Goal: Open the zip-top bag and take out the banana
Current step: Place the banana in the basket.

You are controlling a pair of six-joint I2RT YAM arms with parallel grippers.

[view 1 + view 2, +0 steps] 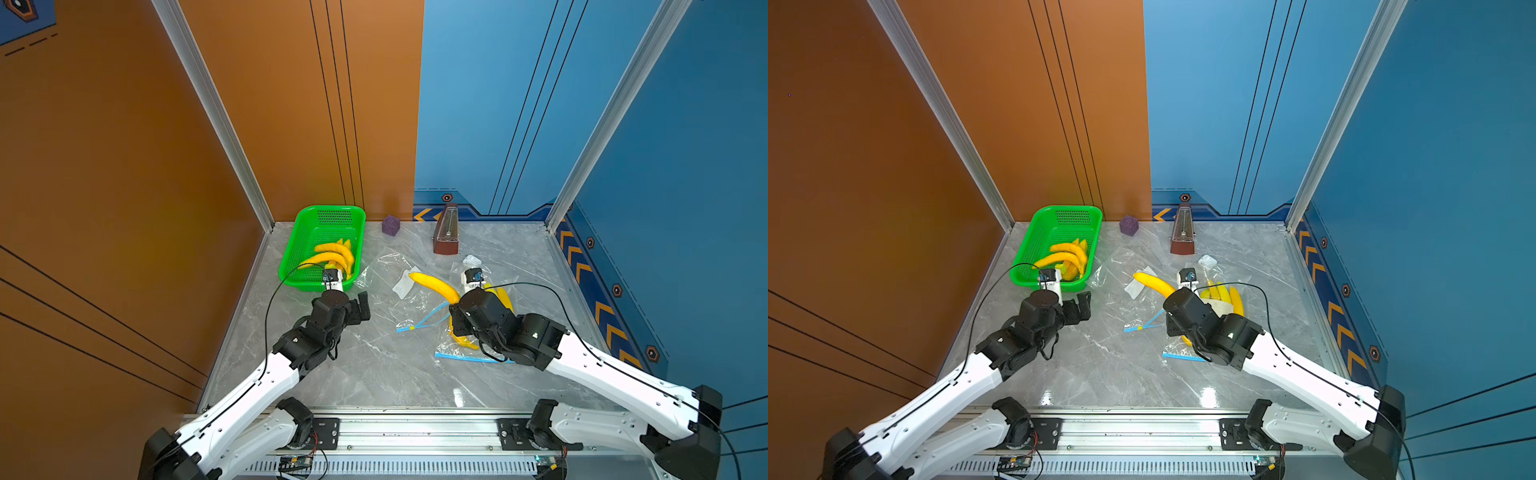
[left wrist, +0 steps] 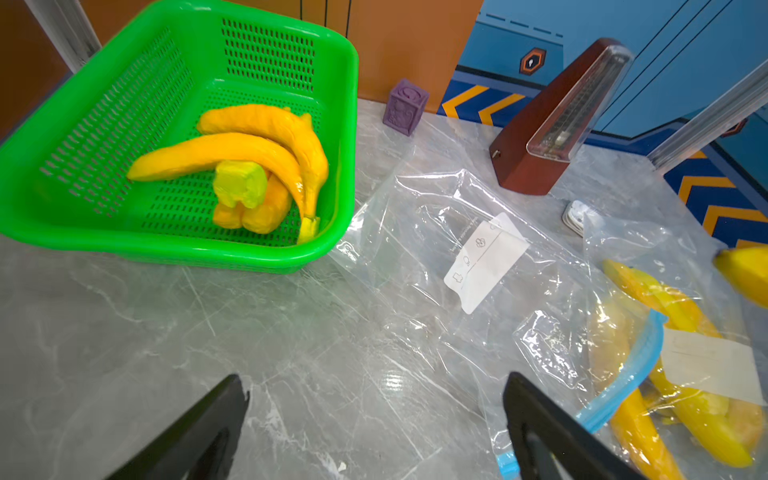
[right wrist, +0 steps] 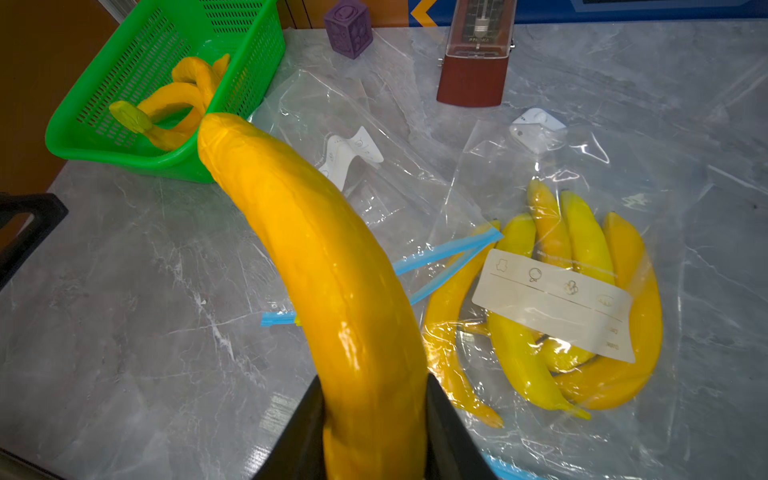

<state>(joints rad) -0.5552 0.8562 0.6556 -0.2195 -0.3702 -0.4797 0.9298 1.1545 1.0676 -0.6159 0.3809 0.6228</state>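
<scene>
In both top views the right tool (image 1: 455, 306) (image 1: 1170, 311) grips one end of a banana (image 1: 434, 284) (image 1: 1154, 282). The banana juts from the jaws toward the basket (image 1: 294, 243) (image 1: 1027, 249), raised off the desk (image 1: 374, 365) and outside any bag. Under that tool lies the bag (image 1: 451, 348) with more bananas inside, its blue zip edge nearest the robot. An empty bag (image 1: 386, 270) lies flat between it and the basket. The left tool (image 1: 363, 306) (image 1: 1084, 305) hovers near the basket's near corner, jaws spread and holding nothing, well apart from the banana.

In the left wrist view, the left tool (image 2: 374, 378) shows two black fingers (image 2: 536, 419) standing wide apart over bare desk (image 2: 124, 332), with nothing between them. The basket (image 2: 347, 124) sits beyond them with several bananas in it. The empty bag (image 2: 436, 199) is beside the basket, and the bag (image 2: 552, 345) lies past one finger. The banana (image 2: 744, 270) shows only as a blurred tip at the edge of the view.

In the right wrist view, the right tool (image 3: 374, 384) clamps the banana (image 3: 311, 257) on both sides near its lower end. The fruit curves up and away, and its free tip lines up with the basket's (image 3: 174, 160) near rim. The bag (image 3: 498, 166) lies on the desk just beside the tool, with a bunch under its white label. One finger of the left tool (image 3: 29, 220) shows at the edge, well apart from the banana.
</scene>
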